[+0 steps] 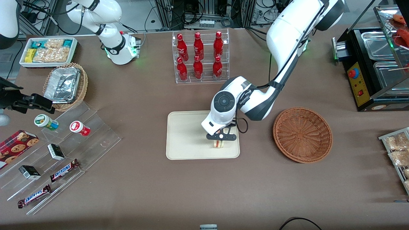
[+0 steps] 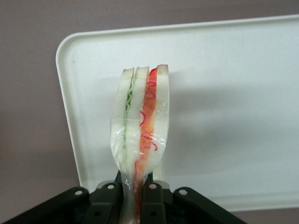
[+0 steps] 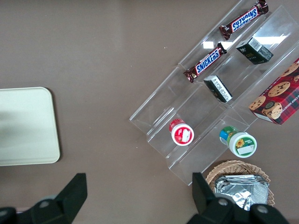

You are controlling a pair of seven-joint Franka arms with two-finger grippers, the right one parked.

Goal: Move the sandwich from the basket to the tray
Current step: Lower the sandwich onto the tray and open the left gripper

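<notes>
From the front, the left arm's hand (image 1: 221, 138) sits low over the cream tray (image 1: 185, 137), at the tray's end toward the working arm, and only a pale sliver of the sandwich (image 1: 218, 144) shows beneath it; whether the sandwich touches the tray surface is hard to judge there. The wrist camera shows what the front view hides: the hand (image 2: 136, 189) is clamped on the sandwich (image 2: 140, 135), its black fingers (image 2: 154, 196) pressing the bread slices from both sides; the wedge is wrapped in clear film and stands on edge, its long axis running straight out from the fingers, with the layered edge of green and red filling facing the camera and the tray (image 2: 243, 116) below it. The reddish-brown wicker basket (image 1: 302, 134) lies on the brown desk (image 1: 143, 191) beside the tray, toward the working arm's end, with nothing in it.
</notes>
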